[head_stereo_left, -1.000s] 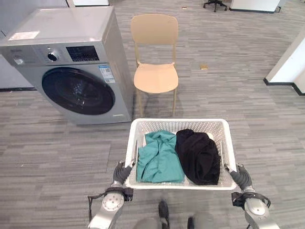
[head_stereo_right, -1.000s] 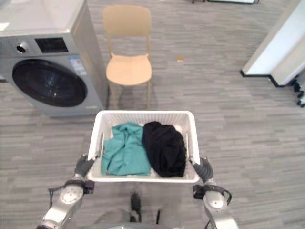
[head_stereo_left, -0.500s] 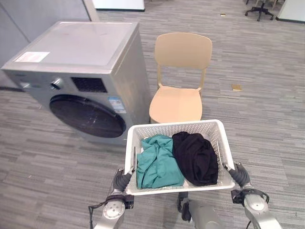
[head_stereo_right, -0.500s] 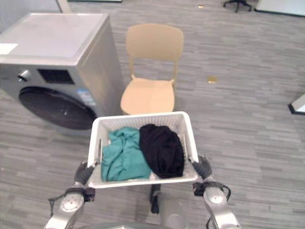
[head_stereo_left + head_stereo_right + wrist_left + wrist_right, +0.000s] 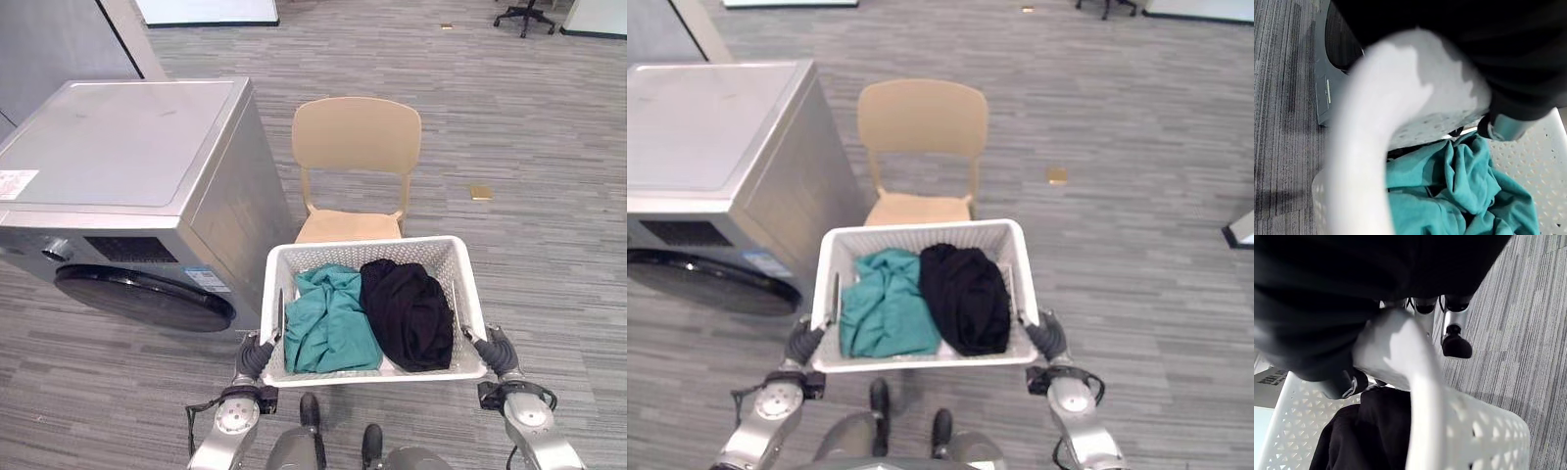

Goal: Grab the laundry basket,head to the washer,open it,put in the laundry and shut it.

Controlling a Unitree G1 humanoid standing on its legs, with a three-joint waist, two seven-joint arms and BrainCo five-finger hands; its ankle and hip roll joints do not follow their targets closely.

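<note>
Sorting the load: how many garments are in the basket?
2: a teal crumpled cloth garment on the robot's left side of the white perforated plastic basket, a black one on the right. More may lie underneath.

washer (image 5: 127, 196) nearer, now left of basket (image 5: 367, 257) | chair (image 5: 356, 166) just behind

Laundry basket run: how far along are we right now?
Done: the laundry basket is picked up, left hand and right hand gripping its side rims, with the teal garment and black garment inside. In hand: the approach; the washer stands close at the front left, beside a chair. Left: its door looks closed, so opening, loading and shutting remain.
</note>
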